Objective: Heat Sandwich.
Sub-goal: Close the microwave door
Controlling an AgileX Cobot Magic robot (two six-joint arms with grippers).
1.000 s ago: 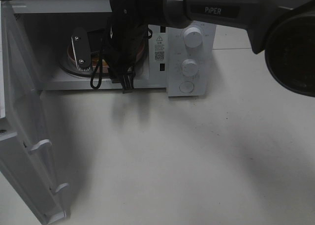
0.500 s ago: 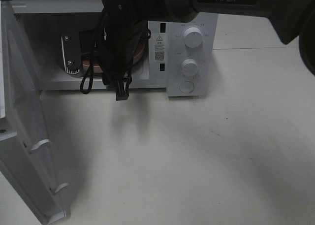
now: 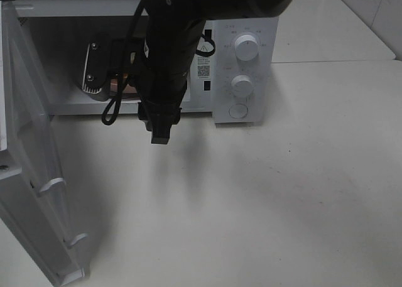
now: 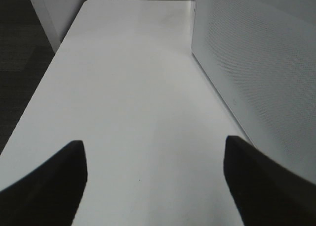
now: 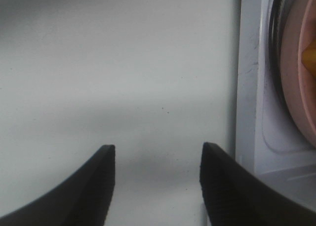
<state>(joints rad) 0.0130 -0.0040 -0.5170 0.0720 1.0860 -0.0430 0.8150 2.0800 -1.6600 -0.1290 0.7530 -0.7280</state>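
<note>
Sandwich (image 5: 312, 60), yellow-edged bread, sits on round pink plate (image 5: 296, 97) inside white microwave (image 3: 245, 67). Right pincer (image 5: 157, 147) and left pincer (image 4: 154, 141) gape empty. To do: shut white door (image 3: 25, 142), start heating.

The right arm (image 3: 166, 54) is matte black and tubular; a thin black cable (image 3: 112, 111) loops off it; a grey metal plate (image 3: 94, 64) carries two dark screws; the left gripper (image 4: 154, 142) and right gripper (image 5: 157, 147) show black, tapered, round-tipped fingers.
</note>
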